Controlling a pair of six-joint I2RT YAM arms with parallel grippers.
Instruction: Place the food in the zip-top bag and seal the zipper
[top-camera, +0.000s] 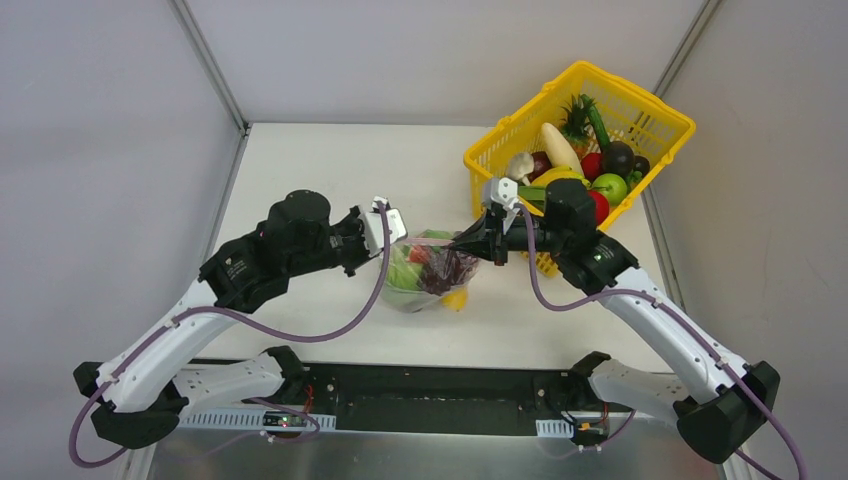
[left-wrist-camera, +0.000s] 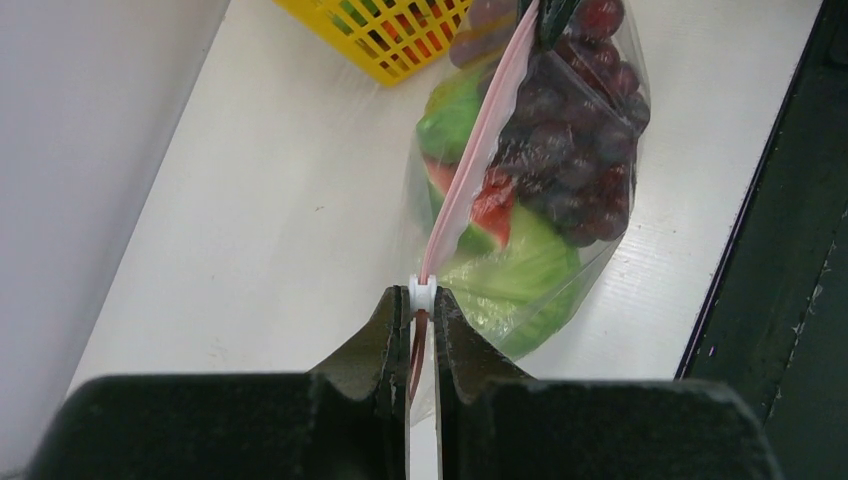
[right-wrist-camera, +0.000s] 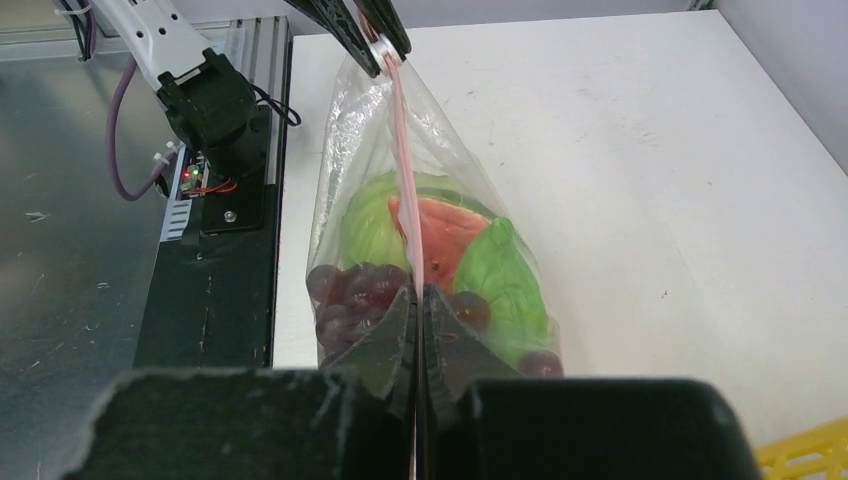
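The clear zip-top bag (top-camera: 428, 275) hangs stretched between my two grippers, over the table's near middle. Inside is food: a green cabbage (left-wrist-camera: 512, 282), a red slice (right-wrist-camera: 446, 230) and purple grapes (left-wrist-camera: 578, 150). A yellow piece (top-camera: 456, 298) shows at the bag's lower edge. The pink zipper (left-wrist-camera: 470, 170) runs taut along the top. My left gripper (left-wrist-camera: 422, 300) is shut on its white slider (left-wrist-camera: 422, 291) at one end. My right gripper (right-wrist-camera: 417, 296) is shut on the strip's other end (right-wrist-camera: 405, 170). From above, the left gripper (top-camera: 402, 236) and right gripper (top-camera: 463, 245) face each other.
A yellow lattice basket (top-camera: 497, 150) holding several toy fruits and vegetables stands at the back right, close behind my right arm. White walls close the table on three sides. A black rail (top-camera: 440, 395) runs along the near edge.
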